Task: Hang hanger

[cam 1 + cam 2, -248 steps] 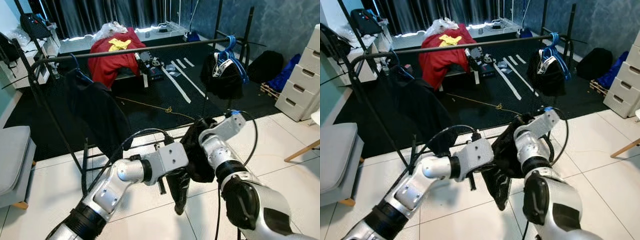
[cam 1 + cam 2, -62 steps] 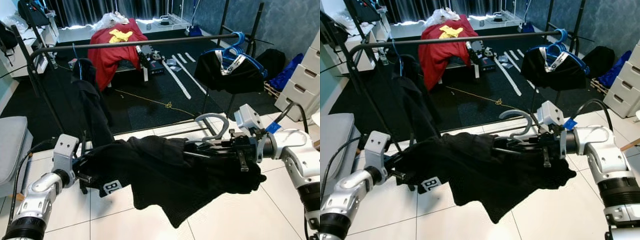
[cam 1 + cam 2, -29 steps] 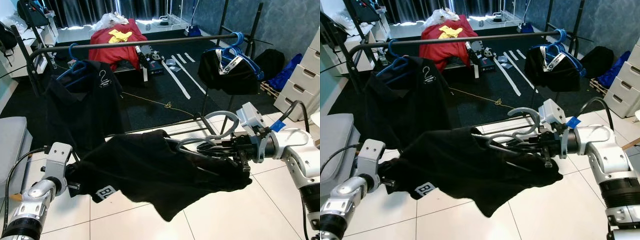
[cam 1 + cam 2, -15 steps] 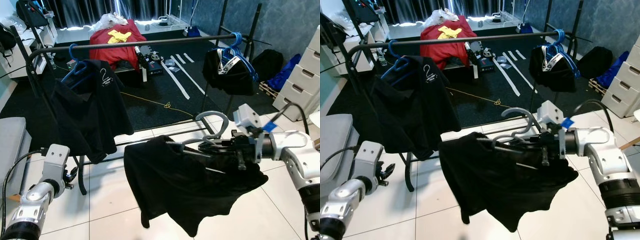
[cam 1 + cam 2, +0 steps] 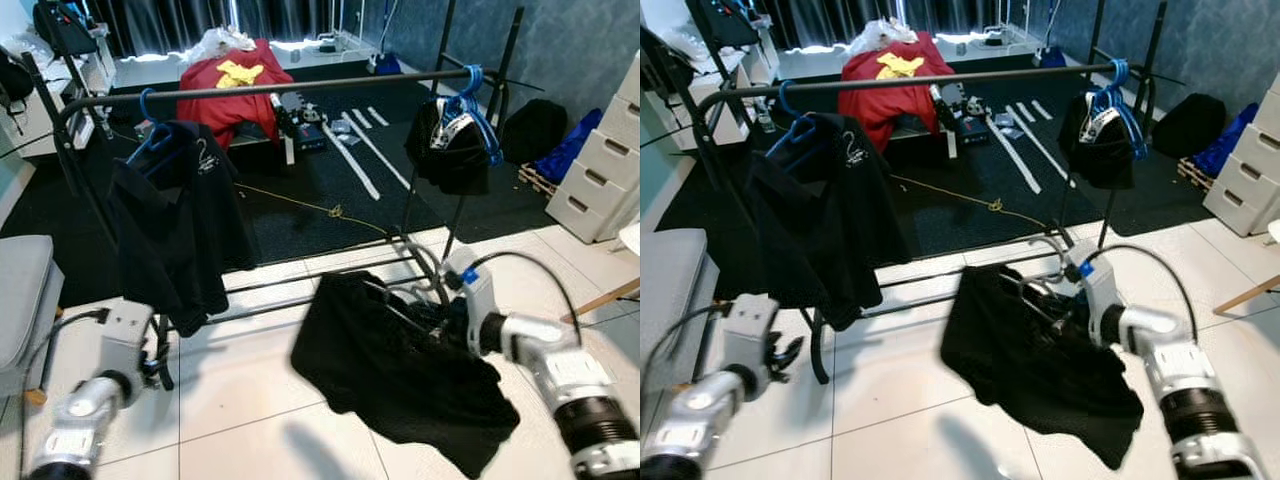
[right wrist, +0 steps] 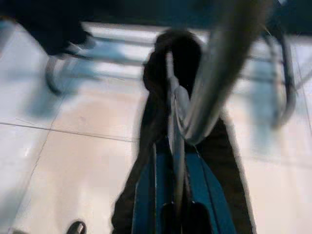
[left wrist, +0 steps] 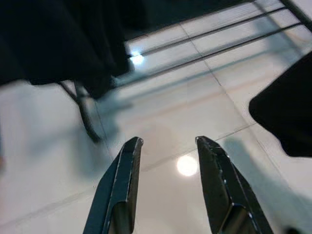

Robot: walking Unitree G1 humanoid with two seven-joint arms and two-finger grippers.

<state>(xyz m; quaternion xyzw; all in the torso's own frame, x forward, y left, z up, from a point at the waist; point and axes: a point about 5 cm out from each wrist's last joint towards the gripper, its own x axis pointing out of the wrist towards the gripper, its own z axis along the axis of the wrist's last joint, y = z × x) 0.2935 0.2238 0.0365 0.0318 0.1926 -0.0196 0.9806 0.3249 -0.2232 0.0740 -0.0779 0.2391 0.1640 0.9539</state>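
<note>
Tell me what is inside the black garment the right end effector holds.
A grey metal hanger sits inside the black garment, its bars showing at the neck opening. The right end effector grips there. The hanger's far shoulder and lower parts are covered by cloth.

The room was evenly bright, with the strongest light coming from the far window strip behind the dark curtains [image 5: 160, 25], which glared white. The white floor tiles [image 5: 240, 400] shone and carried soft grey shadows under the black garment [image 5: 400, 370] and beside the clothes rack [image 5: 270, 88]. Both head views were fairly sharp in the distance but smeared near the bottom, where the arms and the garment's edges blurred. The left wrist view was mildly soft, with two round glare spots on the tiles near the left hand [image 7: 168, 146]. The right wrist view was heavily motion-blurred, the grey hanger [image 6: 214, 87] streaked and out of focus.
</note>
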